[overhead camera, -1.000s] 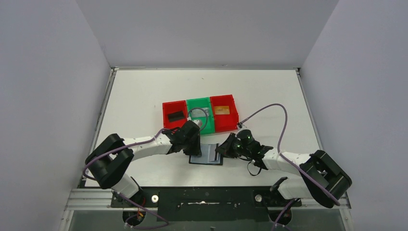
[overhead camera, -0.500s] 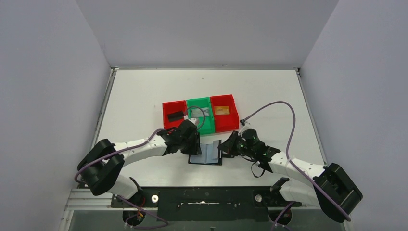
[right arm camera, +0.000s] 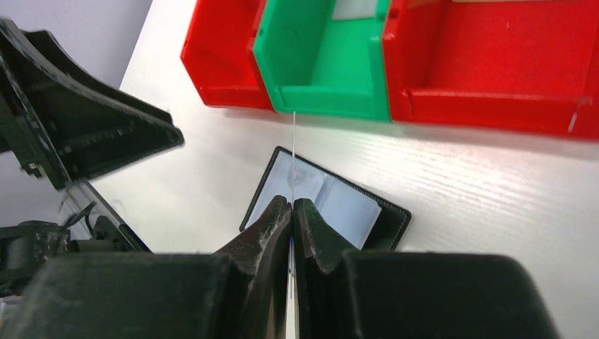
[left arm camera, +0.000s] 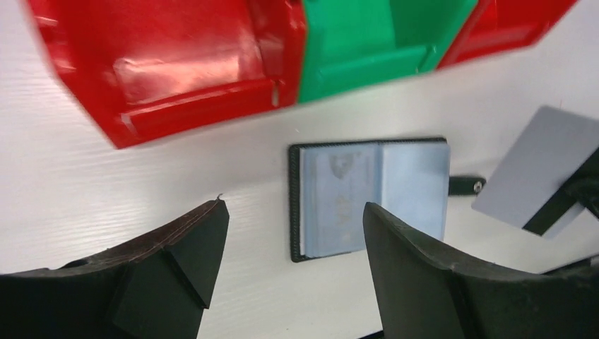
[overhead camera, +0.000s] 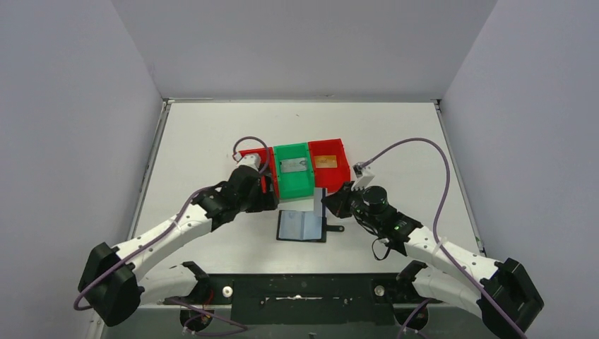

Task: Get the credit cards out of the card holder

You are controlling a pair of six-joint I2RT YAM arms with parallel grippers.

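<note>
Between right jaws, grey card (right arm camera: 293, 155) shows edge-on.

Lab rig: white table (overhead camera: 212, 134), plain grey walls (overhead camera: 70, 106)

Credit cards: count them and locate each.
3: silver-grey card in the green bin, orange-gold card in the right red bin, grey card in the right gripper. Others may be hidden.

Your left gripper (left arm camera: 293, 212) has left the wallet's (overhead camera: 302, 226) left edge, spread its jaws and drawn back beside the left red bin (left arm camera: 184, 106). Your right gripper (right arm camera: 291, 205) has lifted the grey card (left arm camera: 540, 166) clear of the wallet.
</note>
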